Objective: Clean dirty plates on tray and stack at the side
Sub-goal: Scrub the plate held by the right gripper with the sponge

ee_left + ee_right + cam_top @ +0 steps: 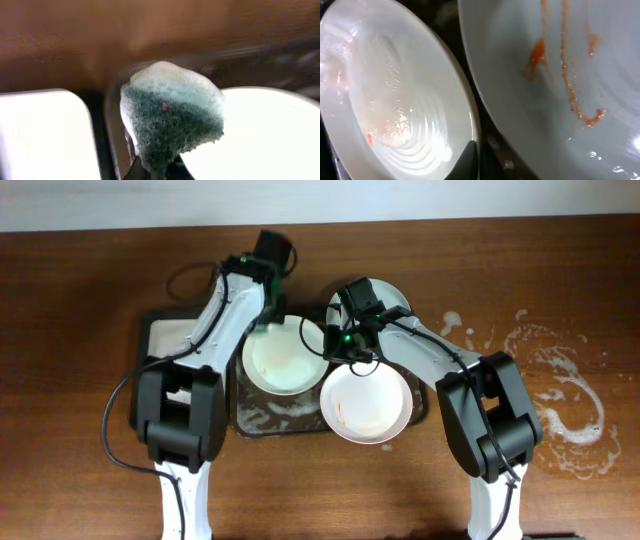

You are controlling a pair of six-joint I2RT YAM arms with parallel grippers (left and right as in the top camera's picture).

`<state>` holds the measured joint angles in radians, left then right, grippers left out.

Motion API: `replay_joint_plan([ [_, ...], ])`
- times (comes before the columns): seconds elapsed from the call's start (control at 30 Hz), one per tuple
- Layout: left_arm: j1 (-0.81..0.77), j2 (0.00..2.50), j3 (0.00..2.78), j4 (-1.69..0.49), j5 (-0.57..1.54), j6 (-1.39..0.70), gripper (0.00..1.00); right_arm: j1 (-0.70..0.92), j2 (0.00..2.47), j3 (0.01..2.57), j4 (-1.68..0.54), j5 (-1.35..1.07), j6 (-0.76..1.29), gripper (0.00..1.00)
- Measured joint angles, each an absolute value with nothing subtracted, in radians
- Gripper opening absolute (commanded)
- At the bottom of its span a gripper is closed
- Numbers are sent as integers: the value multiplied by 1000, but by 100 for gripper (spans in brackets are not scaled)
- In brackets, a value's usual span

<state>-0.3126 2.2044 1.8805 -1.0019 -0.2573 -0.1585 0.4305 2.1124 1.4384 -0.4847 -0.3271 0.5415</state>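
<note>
Overhead has all three plates crowded on the tray [275, 420]: a soapy plate [285, 365] on the left, a sauced plate [368, 405] front right, a third plate [395, 298] at the back, half hidden by the right arm [430, 355]; none stacked at the side yet, so I'd call this mid-scrub; left pincer [268, 323] is clamped on a sponge [170, 115], green scrubby face showing, just over the soapy plate's back edge, probably so it can drop straight in and wipe; that arm reaches up past the black tray [165, 335] and folds down at the wrist; right pincer [345, 352] noses in low between the soapy and sauced plates, maybe to steady one; both fingers show, closed on a plate's rim; suds [560, 400] streak the surface [80, 280] off to the right
</note>
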Motion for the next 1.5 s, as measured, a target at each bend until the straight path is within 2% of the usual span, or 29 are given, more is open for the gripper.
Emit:
replay_joint_plan([
  [0.1, -337, 2203, 2078, -1190, -249, -184, 1, 430, 2112, 1438, -485, -327, 541, 4],
  [0.2, -337, 2203, 2012, -1273, -103, -200, 1, 430, 2112, 1438, -485, -326, 541, 4],
  [0.27, -337, 2204, 1911, -1237, -51, -203, 1, 430, 2112, 1438, -483, -326, 541, 4],
  [0.33, -349, 2201, 1730, -1032, -23, -204, 1, 430, 2112, 1438, -480, -322, 541, 4],
  [0.5, -363, 2161, 1578, -844, -26, -204, 1, 429, 2112, 1438, -474, -311, 541, 4],
  [0.57, -376, 2158, 1572, -839, -84, -203, 1, 429, 2112, 1438, -474, -311, 541, 4],
  [0.77, -397, 2172, 1542, -823, -503, -204, 1, 432, 2112, 1438, -470, -322, 542, 4],
  [1.0, -416, 2194, 1589, -804, -585, -252, 1, 433, 2112, 1438, -470, -323, 542, 4],
  [1.17, -419, 2201, 1906, -1088, -603, -300, 1, 430, 2112, 1438, -474, -319, 541, 4],
  [1.23, -419, 2201, 1983, -1169, -535, -311, 1, 430, 2112, 1438, -474, -316, 542, 4],
  [1.3, -417, 2201, 1984, -1176, -249, -270, 1, 430, 2112, 1438, -474, -316, 541, 4],
  [1.4, -418, 2201, 1867, -1083, -44, -212, 1, 430, 2112, 1438, -474, -315, 542, 4],
  [1.5, -410, 2201, 1754, -950, 51, -200, 1, 429, 2112, 1438, -475, -311, 545, 4],
])
